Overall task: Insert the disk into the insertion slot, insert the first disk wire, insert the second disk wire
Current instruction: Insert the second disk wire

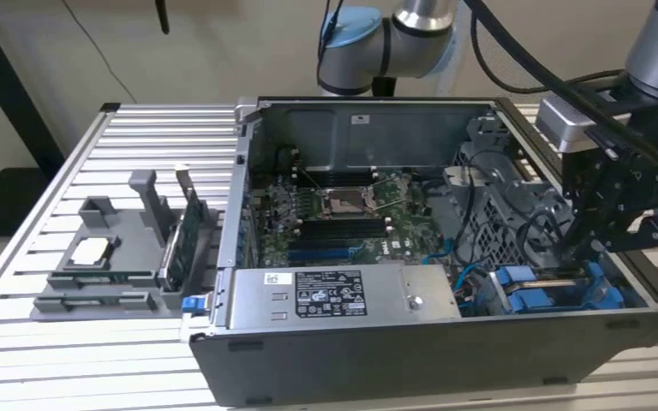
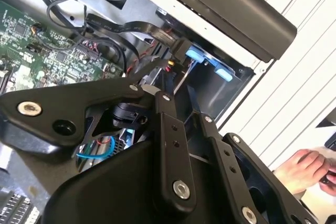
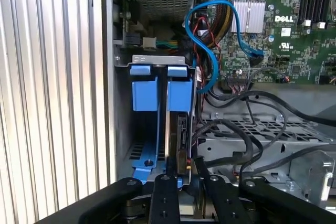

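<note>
A slatted metal table (image 1: 32,342) carried an open computer case (image 1: 421,377), which stood toward the table's edge on the exterior view's right. The robot arm (image 1: 421,26) reached over the case's far wall and came down into it. A grey metal box (image 1: 341,295) with a black-and-white sticker lay along the case's near wall, and a green board (image 1: 341,214) covered the case floor behind it. A grey fixture tray (image 1: 100,282) holding loose parts sat near the table's edge on the exterior view's left. The insertion slot (image 3: 121,129) occupied the case's near corner on the exterior view's right, just beside the metal box. The disk (image 3: 177,85) sat inside this slot in its blue frame, standing on edge between the slot's walls. The gripper (image 1: 567,255) hung directly over the disk, and its slim fingers (image 1: 578,238) were partly open with a small gap between them. Their tips reached a black connector (image 2: 178,48) just beside the blue frame's tabs; whether they pinched it could not be told. Red and yellow wires (image 2: 169,66) ran to that connector. A person's hand (image 2: 304,169) rested over the table outside the case.
</note>
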Available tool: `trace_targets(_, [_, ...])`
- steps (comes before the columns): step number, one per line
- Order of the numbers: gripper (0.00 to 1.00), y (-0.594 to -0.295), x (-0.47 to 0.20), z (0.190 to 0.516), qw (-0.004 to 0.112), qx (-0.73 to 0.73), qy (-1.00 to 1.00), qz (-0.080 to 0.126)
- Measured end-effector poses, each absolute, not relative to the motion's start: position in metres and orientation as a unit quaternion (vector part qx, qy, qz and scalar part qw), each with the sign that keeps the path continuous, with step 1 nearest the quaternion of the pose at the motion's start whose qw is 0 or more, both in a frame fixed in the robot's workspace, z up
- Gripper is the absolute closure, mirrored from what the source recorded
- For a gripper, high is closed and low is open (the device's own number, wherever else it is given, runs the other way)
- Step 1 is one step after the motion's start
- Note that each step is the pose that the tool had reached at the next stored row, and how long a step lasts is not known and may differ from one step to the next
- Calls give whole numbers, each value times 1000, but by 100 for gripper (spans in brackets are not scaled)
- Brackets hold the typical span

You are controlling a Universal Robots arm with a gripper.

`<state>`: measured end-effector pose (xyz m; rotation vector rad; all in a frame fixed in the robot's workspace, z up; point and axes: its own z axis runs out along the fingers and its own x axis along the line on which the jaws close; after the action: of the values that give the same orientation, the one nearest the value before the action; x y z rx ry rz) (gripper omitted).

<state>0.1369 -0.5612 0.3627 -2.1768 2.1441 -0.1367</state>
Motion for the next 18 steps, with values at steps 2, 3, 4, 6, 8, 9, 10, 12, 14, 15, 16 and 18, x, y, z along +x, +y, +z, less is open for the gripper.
trace_targets(2, [73,-561,137,365,41,-711,700,-44])
trace_targets(3, [73,-561,137,367,40,-711,700,-44])
trace_targets(4, [73,-561,137,368,40,-711,701,-43])
trace_targets(6, [73,-561,137,370,40,-711,701,-43])
trace_targets(8, [73,-561,137,373,39,-711,701,-42])
trace_targets(9, [73,-561,137,373,39,-711,701,-42])
trace_targets(10, [73,-561,137,374,39,-711,701,-42])
trace_targets(12, [73,-561,137,374,39,-711,701,-42])
trace_targets(14, [73,-561,137,374,39,-711,701,-42])
trace_targets(15, [73,-561,137,374,39,-711,701,-42])
trace_targets(16, [73,-561,137,374,39,-711,701,-42])
trace_targets(18, [73,-561,137,374,39,-711,701,-42])
